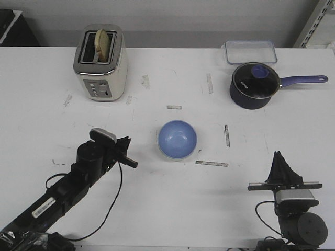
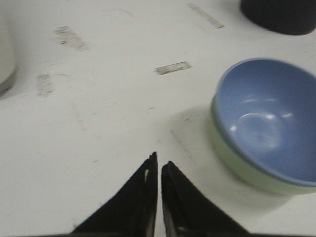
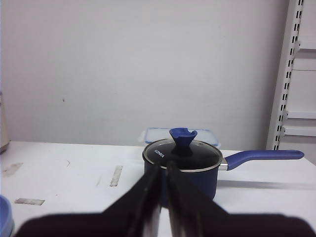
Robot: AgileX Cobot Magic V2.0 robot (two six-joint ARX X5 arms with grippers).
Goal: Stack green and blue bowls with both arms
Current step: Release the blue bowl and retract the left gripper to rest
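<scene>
Blue bowl (image 1: pixel 177 138) already sits nested in green bowl (image 2: pixel 247 168) mid-counter (image 1: pixel 157 209), both claws, left (image 1: pixel 131 162) and right (image 1: pixel 281 159), clenched empty, so you just retreat clear without nudging the stack.

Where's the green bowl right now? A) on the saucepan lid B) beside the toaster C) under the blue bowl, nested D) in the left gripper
C: the left wrist view shows the green bowl as a pale rim under the blue bowl.
</scene>
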